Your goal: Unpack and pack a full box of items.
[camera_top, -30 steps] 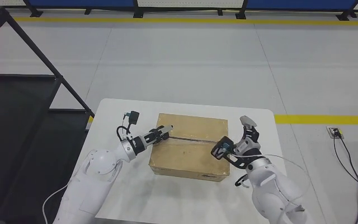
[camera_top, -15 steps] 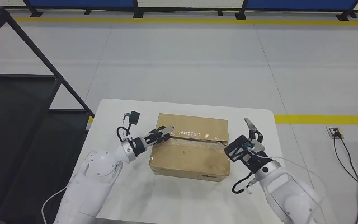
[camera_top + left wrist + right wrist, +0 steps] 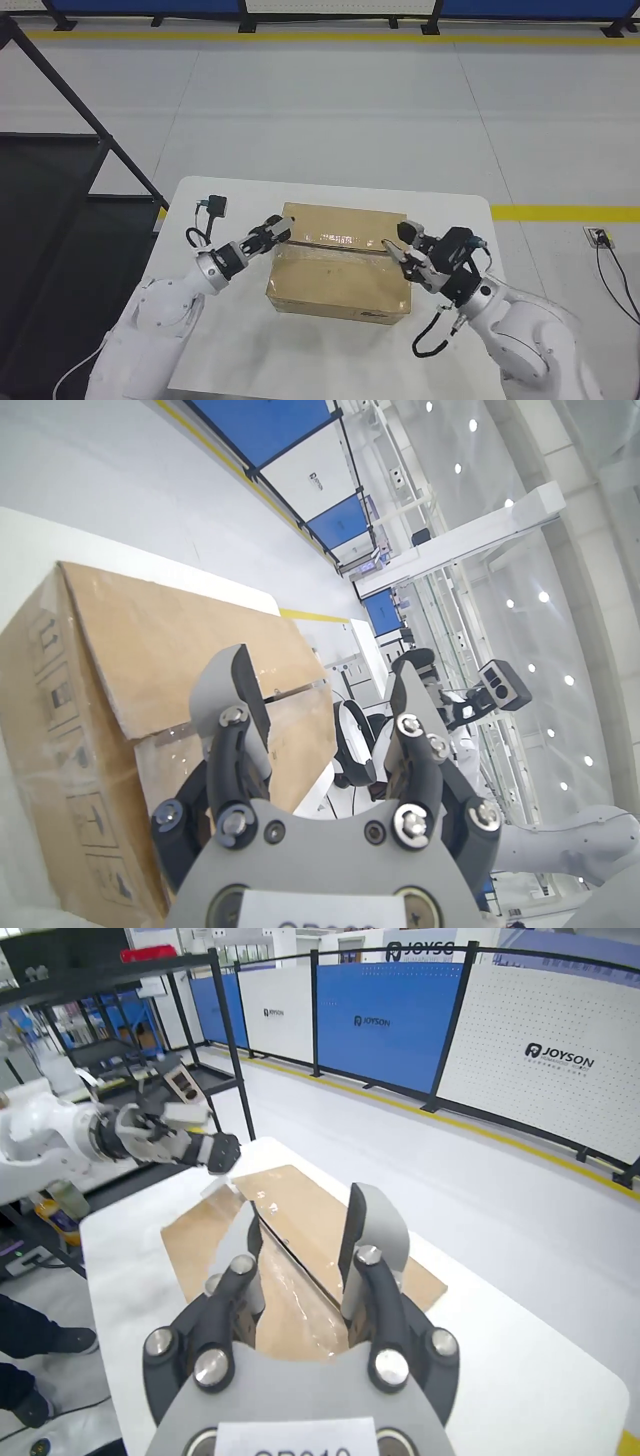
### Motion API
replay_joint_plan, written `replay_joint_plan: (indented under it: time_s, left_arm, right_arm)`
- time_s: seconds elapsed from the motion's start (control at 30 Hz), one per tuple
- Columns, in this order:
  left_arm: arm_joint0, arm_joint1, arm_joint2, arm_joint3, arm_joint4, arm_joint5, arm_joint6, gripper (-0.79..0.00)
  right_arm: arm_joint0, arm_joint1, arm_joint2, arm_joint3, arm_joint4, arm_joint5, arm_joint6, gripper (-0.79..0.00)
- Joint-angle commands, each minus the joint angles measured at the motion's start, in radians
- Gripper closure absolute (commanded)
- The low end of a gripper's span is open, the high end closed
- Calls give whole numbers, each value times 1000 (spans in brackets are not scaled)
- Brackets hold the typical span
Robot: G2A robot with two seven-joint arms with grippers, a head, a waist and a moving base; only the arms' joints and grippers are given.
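L gripper (image 3: 275, 232) fingers spread, nothing btwn them, at the 10 o'clock corner of the box (image 3: 340, 280), just over its top. R gripper (image 3: 402, 245) half open, closing & empty, at box's 3 o'clock edge, by the seam end. Cardboard box sits approx centre of table (image 3: 455, 215), flaps down, shiny tape (image 3: 345, 241) along the seam from 9 to 3 o'clock.
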Motion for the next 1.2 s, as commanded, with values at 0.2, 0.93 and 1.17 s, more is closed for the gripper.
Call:
replay_joint_plan:
  time_s: [0.2, 0.93, 1.17]
  left_arm:
    - [78, 16, -94, -13, -26, -20, 1, -579]
    - [115, 30, -142, 13, -56, -38, -36, -570]
    - [124, 32, -145, 7, -56, -40, -38, -557]
  right_arm:
    - [155, -9, 6, 161, 658, 261, 401, 0]
    - [273, 2, -70, 230, 715, 770, 778, 0]
    - [321, -1, -127, 285, 668, 890, 740, 0]
